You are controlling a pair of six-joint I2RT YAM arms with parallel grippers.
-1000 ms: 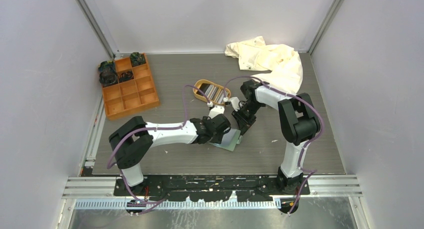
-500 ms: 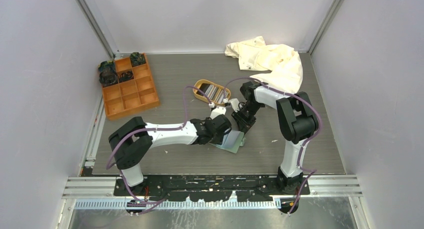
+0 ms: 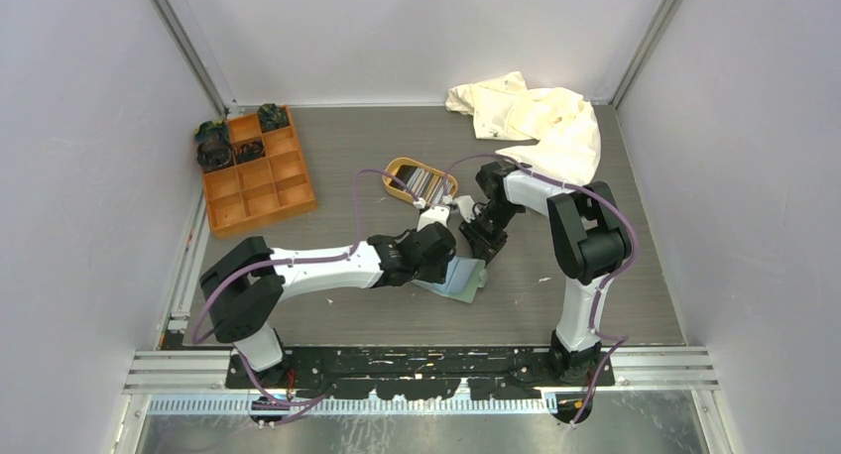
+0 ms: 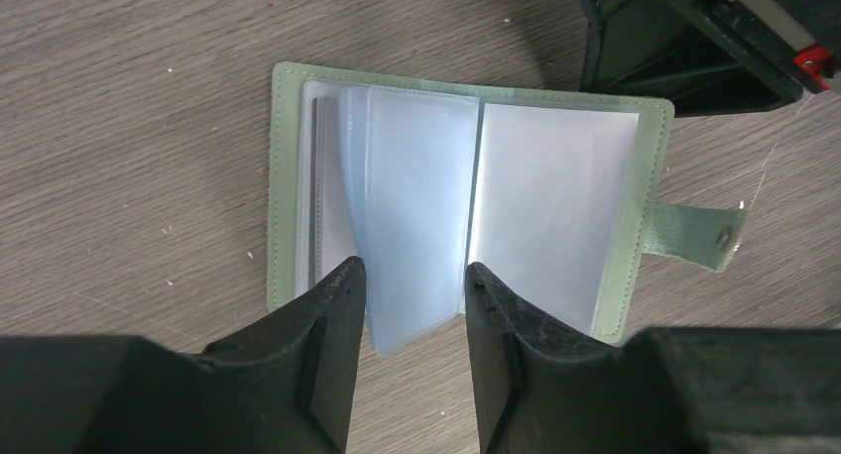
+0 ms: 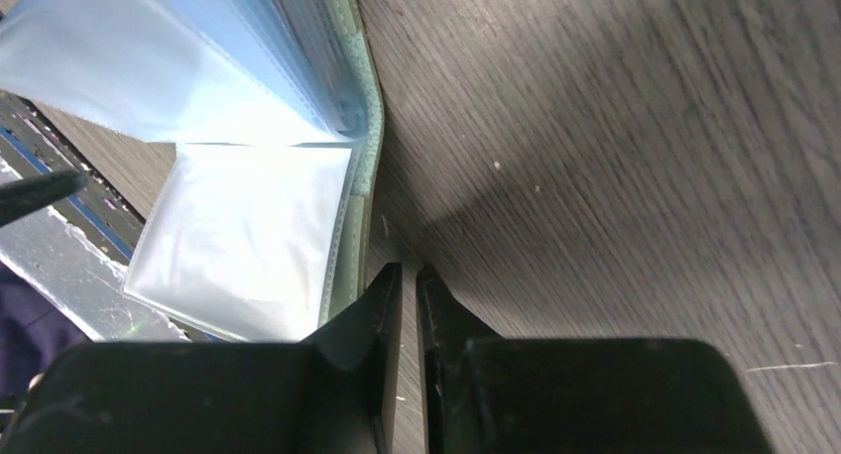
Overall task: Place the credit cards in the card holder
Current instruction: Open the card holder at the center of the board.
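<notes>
The sage-green card holder [image 4: 288, 176] [image 3: 466, 281] lies open on the table, its tab and snap [image 4: 706, 234] pointing right. Its clear sleeve leaves stand partly raised [image 5: 149, 67]. My left gripper [image 4: 412, 276] hangs over the holder's near edge, open, with one pale blue leaf [image 4: 417, 206] between its fingers. My right gripper [image 5: 409, 276] is shut with nothing between its fingers, its tips down at the holder's green edge [image 5: 362, 147]. The credit cards [image 3: 424, 183] stand in the oval tan tray behind both grippers.
The tan tray [image 3: 397, 172] sits just behind the grippers. An orange compartment box [image 3: 256, 171] with dark items lies at the back left. A cream cloth [image 3: 540, 117] is heaped at the back right. The right gripper's black body [image 4: 684, 48] stands just beyond the holder.
My left gripper's jaws have narrowed round the raised leaf, and the left arm has stretched out a little higher. The holder has slid slightly to the right. The right gripper has hardly moved.
</notes>
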